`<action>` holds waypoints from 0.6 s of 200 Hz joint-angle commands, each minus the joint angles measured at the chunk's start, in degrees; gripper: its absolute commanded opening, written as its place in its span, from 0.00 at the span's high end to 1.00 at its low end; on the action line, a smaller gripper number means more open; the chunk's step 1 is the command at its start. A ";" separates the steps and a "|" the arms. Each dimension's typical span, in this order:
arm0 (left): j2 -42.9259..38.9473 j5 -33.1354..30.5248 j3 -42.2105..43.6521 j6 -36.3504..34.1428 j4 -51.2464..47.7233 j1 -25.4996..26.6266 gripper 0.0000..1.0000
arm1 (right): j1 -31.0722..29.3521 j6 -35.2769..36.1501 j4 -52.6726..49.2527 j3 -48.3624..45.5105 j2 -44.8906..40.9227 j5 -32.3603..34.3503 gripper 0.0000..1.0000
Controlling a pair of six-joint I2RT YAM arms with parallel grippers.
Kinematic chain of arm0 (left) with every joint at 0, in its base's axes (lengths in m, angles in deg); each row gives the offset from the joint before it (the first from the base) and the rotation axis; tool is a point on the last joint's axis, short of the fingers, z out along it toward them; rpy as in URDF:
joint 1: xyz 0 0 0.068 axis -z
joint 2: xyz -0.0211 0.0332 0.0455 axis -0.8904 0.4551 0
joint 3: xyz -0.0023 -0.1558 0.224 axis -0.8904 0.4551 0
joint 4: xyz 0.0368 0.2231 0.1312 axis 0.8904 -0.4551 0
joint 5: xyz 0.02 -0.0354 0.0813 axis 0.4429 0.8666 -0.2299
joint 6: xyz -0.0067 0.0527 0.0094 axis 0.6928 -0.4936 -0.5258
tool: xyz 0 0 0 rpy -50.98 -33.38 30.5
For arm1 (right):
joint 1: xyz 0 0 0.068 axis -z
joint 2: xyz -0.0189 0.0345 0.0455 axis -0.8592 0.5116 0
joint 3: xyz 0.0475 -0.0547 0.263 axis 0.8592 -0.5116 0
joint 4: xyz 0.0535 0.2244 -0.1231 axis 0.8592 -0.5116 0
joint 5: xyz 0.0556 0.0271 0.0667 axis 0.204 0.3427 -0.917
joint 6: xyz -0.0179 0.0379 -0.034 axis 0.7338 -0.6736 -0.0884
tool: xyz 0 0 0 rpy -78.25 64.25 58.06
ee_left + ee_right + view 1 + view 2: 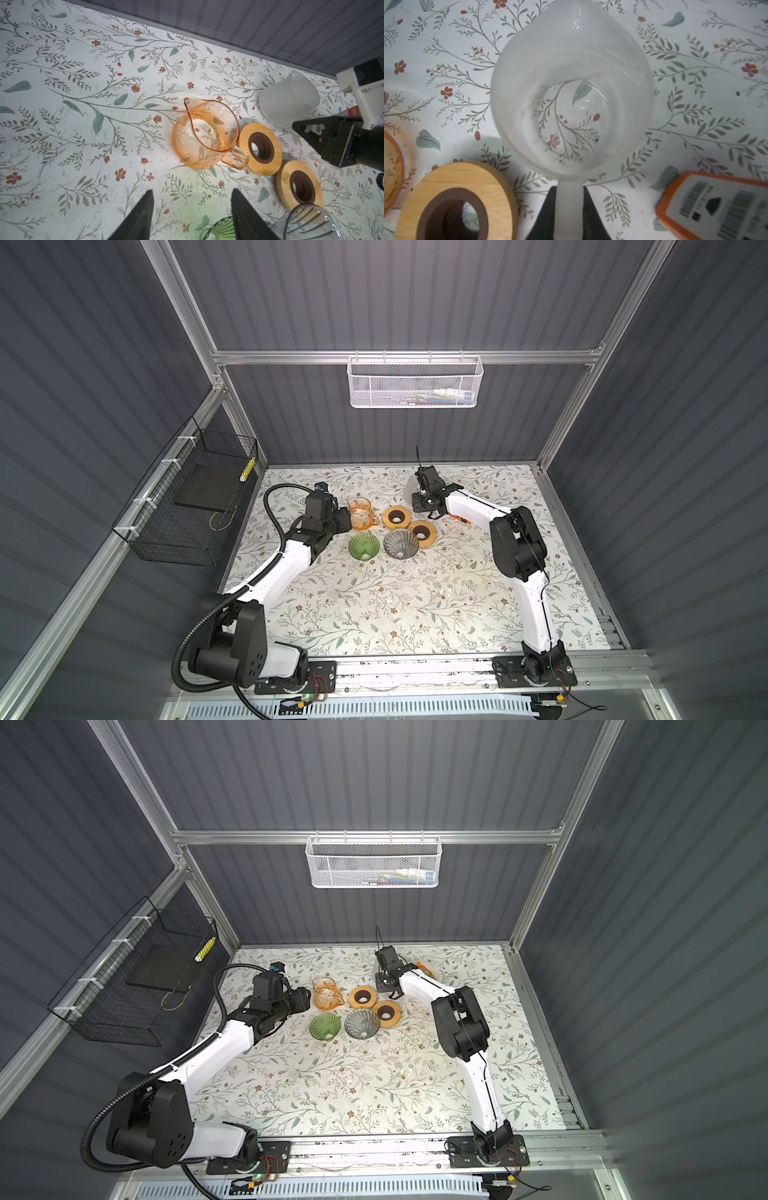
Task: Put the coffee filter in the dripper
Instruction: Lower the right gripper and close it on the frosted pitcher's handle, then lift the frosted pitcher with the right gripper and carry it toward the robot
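The right claw (569, 193) pinches the frosted jug (571, 52) by its handle, far on the surface (374, 614). The left claw (192, 199) hangs spread by the orange jug (205, 133); the green dripper (363, 546) and grey dripper (401, 543) stand just nearer.

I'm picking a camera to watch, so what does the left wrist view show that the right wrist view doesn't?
Only the left wrist view: the green dripper, the grey dripper, a second wooden ring and the open left gripper. Only the right wrist view: the handle of the frosted pitcher between the fingers of the right gripper. Both: the frosted pitcher, the orange pitcher, the right gripper and one wooden ring.
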 commanded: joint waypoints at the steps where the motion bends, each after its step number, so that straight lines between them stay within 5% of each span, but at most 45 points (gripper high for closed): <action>1: -0.71 -0.05 -1.34 0.41 -1.09 0.30 0.40 | -0.12 0.17 0.17 -0.66 -3.36 1.17 1.00; 120: -3.25 -0.22 -2.75 1.13 -7.14 0.38 0.41 | -1.67 1.84 0.61 -8.06 -15.16 -0.23 1.00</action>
